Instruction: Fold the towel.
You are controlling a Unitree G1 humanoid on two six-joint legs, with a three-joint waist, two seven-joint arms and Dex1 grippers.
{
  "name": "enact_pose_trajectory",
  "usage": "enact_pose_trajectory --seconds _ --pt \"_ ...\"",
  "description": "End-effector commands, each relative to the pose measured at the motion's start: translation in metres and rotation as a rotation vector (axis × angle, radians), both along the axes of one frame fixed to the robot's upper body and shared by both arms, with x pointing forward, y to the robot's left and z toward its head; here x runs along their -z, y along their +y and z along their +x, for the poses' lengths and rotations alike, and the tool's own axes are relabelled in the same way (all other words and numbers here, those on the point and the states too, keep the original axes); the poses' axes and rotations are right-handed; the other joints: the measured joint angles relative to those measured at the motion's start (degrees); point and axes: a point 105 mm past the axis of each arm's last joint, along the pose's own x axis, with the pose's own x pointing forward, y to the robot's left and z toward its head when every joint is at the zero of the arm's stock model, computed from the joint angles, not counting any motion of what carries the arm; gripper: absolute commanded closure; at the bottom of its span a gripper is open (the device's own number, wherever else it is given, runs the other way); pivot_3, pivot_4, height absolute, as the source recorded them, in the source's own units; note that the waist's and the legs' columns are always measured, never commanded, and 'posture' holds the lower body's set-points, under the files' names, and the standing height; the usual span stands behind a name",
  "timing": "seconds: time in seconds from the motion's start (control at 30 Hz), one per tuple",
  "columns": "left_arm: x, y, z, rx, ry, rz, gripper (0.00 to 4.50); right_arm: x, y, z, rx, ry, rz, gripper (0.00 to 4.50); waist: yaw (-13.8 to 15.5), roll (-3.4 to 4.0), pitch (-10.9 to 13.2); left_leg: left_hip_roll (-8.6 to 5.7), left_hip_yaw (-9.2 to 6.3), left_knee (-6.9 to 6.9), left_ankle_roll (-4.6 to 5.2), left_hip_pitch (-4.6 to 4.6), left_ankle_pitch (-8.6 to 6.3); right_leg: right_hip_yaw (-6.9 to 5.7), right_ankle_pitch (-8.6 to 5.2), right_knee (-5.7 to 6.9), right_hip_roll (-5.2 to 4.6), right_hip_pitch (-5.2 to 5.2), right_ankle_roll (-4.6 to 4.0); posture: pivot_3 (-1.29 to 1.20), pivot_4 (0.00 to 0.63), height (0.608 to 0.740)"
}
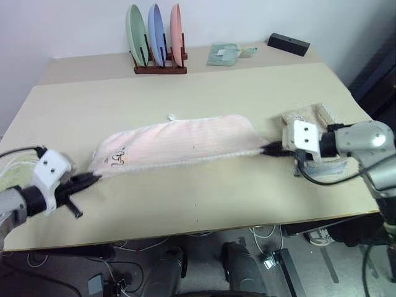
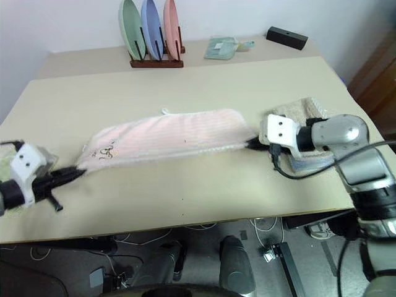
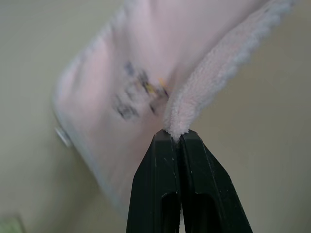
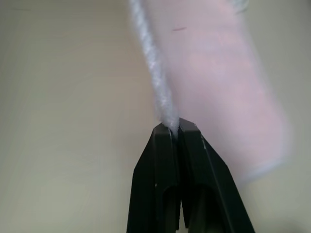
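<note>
A wide beige rectangular table [image 1: 185,204] carries everything. Across its middle, running left to right, lies the pale pink terry-cloth towel [image 1: 179,143] with white stitched edging, its small black drawing at the left end. At the right side sits a beige folded towel [image 1: 322,120]; a light green folded towel [image 2: 9,162] lies at the far left edge. At the far side a dark wooden rack [image 1: 159,65] holds three plates upright: green, blue and pink. Near it lie a pale green dustpan [image 1: 224,54] and a black box [image 1: 288,44]. The left gripper [image 3: 179,137] pinches the towel's left near corner, fingers pressed together. The right gripper [image 4: 175,127] pinches the right near corner likewise.
</note>
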Motion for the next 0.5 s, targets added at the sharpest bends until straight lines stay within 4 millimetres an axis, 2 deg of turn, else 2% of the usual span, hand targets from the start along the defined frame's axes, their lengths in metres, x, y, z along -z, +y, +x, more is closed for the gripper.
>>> enact_pose_trajectory --seconds 0.03,0.13,0.37,0.5 --pt "-0.009 0.005 -0.001 0.005 -0.011 0.043 4.50 -0.013 0.008 -0.006 -0.035 -0.016 0.024 4.47 0.23 -0.01 0.01 0.12 0.14 0.08 0.00 -0.01 -0.01 0.00 0.01 0.01 0.03 0.01 -0.01 0.00 0.150 0.738" --pt "-0.006 0.012 0.012 -0.024 -0.042 0.071 4.50 -0.015 0.013 0.015 0.012 -0.095 0.040 4.47 0.45 -0.01 0.01 0.41 0.41 0.36 -0.02 0.00 -0.02 -0.17 -0.07 0.02 0.08 0.22 -0.31 0.00 0.150 0.738" --pt "-0.009 0.019 0.070 -0.074 -0.184 0.107 4.50 -0.008 0.014 0.079 0.124 -0.273 -0.004 4.47 0.75 -0.09 0.01 0.37 0.41 0.46 -0.01 -0.02 -0.02 -0.30 0.12 -0.05 0.01 0.35 -0.02 0.00 0.150 0.738" --pt "-0.005 0.019 0.099 -0.081 -0.227 0.120 4.50 0.002 0.015 0.105 0.164 -0.297 -0.015 4.47 0.48 -0.08 0.01 0.35 0.41 0.44 -0.04 -0.05 -0.04 -0.29 0.18 -0.01 0.01 0.26 0.04 0.00 0.150 0.738"
